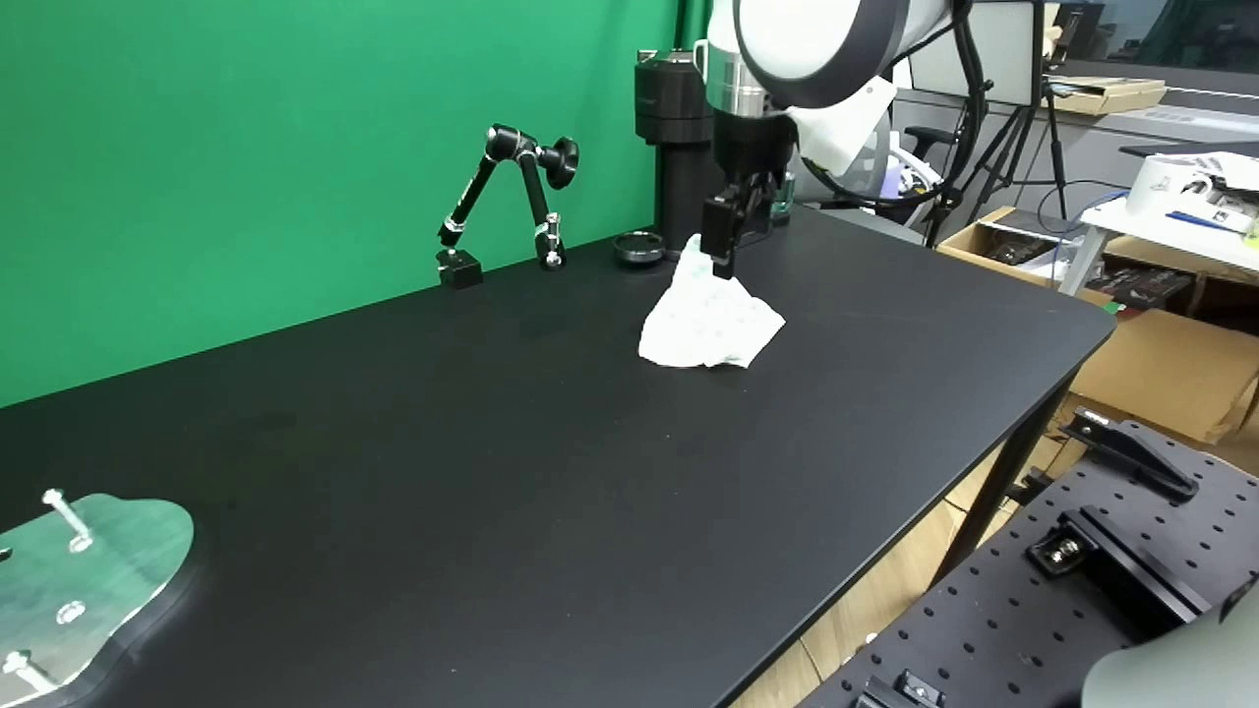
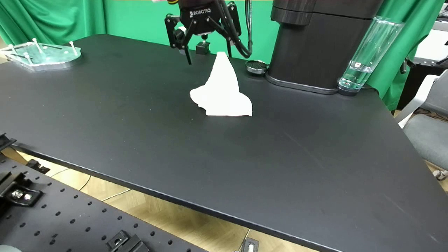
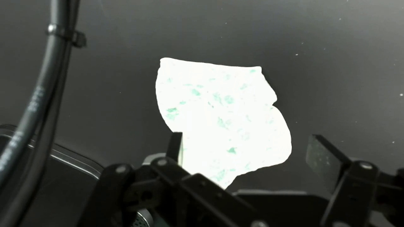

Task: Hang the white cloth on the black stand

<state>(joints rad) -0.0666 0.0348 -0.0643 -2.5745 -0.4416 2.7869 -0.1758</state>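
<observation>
one white cloth (image 1: 708,320) lies rumpled on the black surface (image 1: 443,472), tapering to a tip in both exterior views; the wrist view shows pale green marks on it. above it hangs the claw (image 2: 209,58), its fingers (image 3: 325,160) spread wide apart. in the wrist view one finger overlaps the cloth's edge while its partner shows beside it; whether either touches the fabric, i cannot tell. a black jointed stand (image 1: 513,145), bent like an upturned v, is near the green backdrop (image 1: 295,147), apart from the cloth. a black machine (image 2: 315,52) has a round metal-rimmed dish (image 2: 256,66) beside it and a clear container (image 2: 371,52) at its other side. a greenish board (image 1: 128,551) with white pegs (image 1: 67,518) lies well apart from the cloth.
</observation>
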